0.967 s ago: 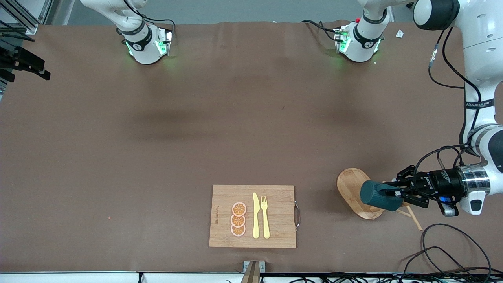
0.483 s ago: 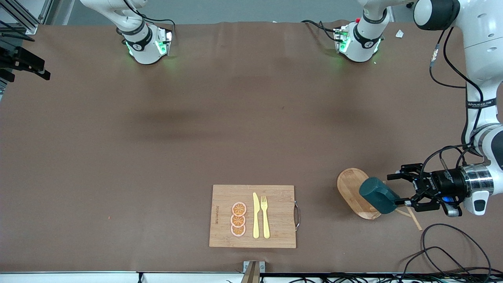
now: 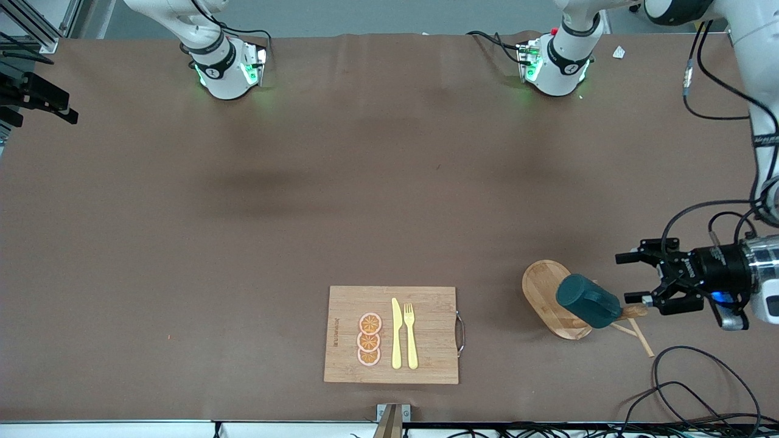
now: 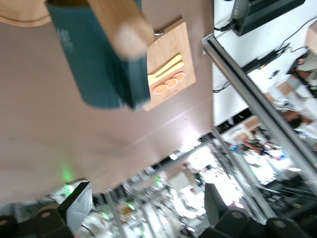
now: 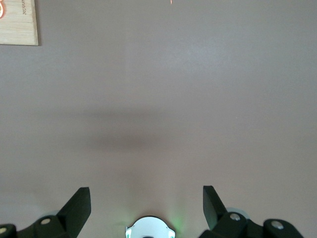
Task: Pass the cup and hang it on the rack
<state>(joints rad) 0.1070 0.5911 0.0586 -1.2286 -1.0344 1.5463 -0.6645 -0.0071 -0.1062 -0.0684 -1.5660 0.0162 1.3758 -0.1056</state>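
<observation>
Cup: the cup [image 3: 588, 309] sits tilted on the rack [image 3: 540, 291], over the 4 o'clock end of the oval base, with its closed bottom turned toward 10 o'clock. Its handle cannot be made out.
Rack: it stands on the table [image 3: 304, 213] near the left arm's end, at 3 o'clock from the board [image 3: 391, 334]. Thin pegs [image 3: 639, 334] jut out toward 4 o'clock.
Left gripper: the left gripper [image 3: 627, 278] hangs level at 2 o'clock from the cup. Its fingers are spread wide, clear of the cup and holding nothing.
Right gripper: the right gripper [image 5: 146, 198] is at the upper left edge of the front view. Its own camera shows the fingers spread over bare table, empty, as the arm waits.
Board: a knife [image 3: 396, 333] and fork [image 3: 411, 334] lie side by side, with orange slices [image 3: 369, 339] at their 9 o'clock.
Only in front view: the open gap between the left gripper and the cup.
Only in left wrist view: the cup's teal side [image 4: 96, 59] seen close, and the rounded top of the rack's post [image 4: 130, 38] across it.
Only in right wrist view: one corner of the board [image 5: 17, 22] at the edge of the frame, and the arm's base [image 5: 148, 229] between the fingers.
</observation>
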